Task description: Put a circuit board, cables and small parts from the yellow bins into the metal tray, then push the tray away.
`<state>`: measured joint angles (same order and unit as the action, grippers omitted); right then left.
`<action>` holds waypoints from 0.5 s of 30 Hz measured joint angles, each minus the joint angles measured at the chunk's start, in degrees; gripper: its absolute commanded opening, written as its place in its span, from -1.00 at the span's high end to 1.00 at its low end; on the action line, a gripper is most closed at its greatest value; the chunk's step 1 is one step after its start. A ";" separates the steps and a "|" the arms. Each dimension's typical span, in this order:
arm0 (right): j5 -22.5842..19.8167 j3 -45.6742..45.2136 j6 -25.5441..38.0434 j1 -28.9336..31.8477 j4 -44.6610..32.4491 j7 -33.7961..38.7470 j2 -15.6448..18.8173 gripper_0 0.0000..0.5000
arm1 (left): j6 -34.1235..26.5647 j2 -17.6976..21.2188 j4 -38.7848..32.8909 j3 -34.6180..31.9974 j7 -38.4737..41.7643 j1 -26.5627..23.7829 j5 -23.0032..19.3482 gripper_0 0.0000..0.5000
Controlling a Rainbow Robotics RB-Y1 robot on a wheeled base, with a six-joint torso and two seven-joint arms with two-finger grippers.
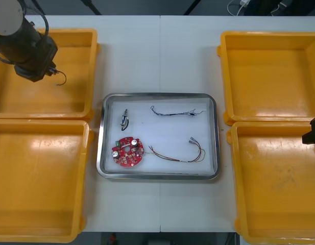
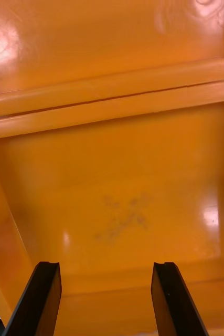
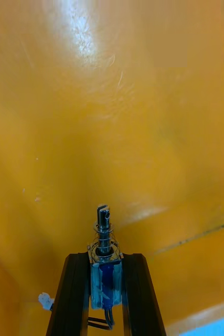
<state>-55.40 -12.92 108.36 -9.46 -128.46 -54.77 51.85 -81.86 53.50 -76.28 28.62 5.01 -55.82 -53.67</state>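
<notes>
Small metal part (image 3: 103, 231), half hidden in the clamping left tool (image 3: 105, 258), is hanging over a yellow bin (image 1: 45, 99); right tool (image 2: 105, 270), fingers apart, is hovering, cut off, above the light table's (image 1: 162, 56) right bin (image 1: 280, 178).

Table (image 1: 160, 56) with yellow bins (image 1: 269, 34), metal tray (image 1: 157, 95)

R gripper (image 2: 106, 268) hangs over a bin (image 2: 117, 173), fingers (image 2: 43, 299) standing wide apart w/ just bin floor btwn them. Faint dark scuffs (image 2: 125, 218) mark the floor a little beyond the fingertips. Farther out, the bin's rim (image 2: 117, 113) butts against the rim of a 2nd bin (image 2: 91, 42), thin seam btwn the two. Glare spots on both floors.
</notes>
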 measured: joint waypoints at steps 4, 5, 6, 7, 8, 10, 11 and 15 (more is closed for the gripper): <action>0.00 0.00 -1.29 0.02 0.49 -0.89 0.02 -1.00 | -4.71 2.13 -4.85 -2.02 -1.73 0.00 -0.87 1.00; -0.01 0.00 -1.57 0.02 0.65 -0.89 0.03 -1.00 | -5.62 2.54 -5.82 -2.45 -2.79 0.00 -1.10 1.00; -0.01 0.00 -1.82 0.02 0.79 -0.89 0.03 -1.00 | -6.61 2.96 -6.90 -2.91 -4.61 0.00 -1.30 1.00; -0.01 0.00 -1.88 0.02 0.89 -0.89 0.03 -1.00 | -7.41 3.29 -7.72 -3.29 -6.62 0.00 -1.42 1.00; -0.01 0.00 -1.88 0.02 0.95 -0.89 0.04 -1.00 | -8.23 3.58 -8.56 -3.69 -9.36 0.00 -1.51 1.00; -0.01 0.00 -1.89 0.03 1.02 -0.92 0.04 -1.00 | -9.83 3.85 -9.95 -4.36 -15.14 0.00 -1.50 1.00; -0.01 0.00 -1.89 0.03 1.04 -0.95 0.04 -1.00 | -10.75 3.89 -10.66 -4.62 -18.41 0.00 -1.45 1.00; 0.00 0.00 -1.89 0.04 1.13 -1.07 0.04 -1.00 | -13.56 3.88 -13.35 -4.89 -28.30 0.00 -0.40 1.00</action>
<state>-55.40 -12.93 106.47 -9.42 -127.33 -55.84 51.90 -95.42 57.38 -89.64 23.74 -23.28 -55.81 -54.07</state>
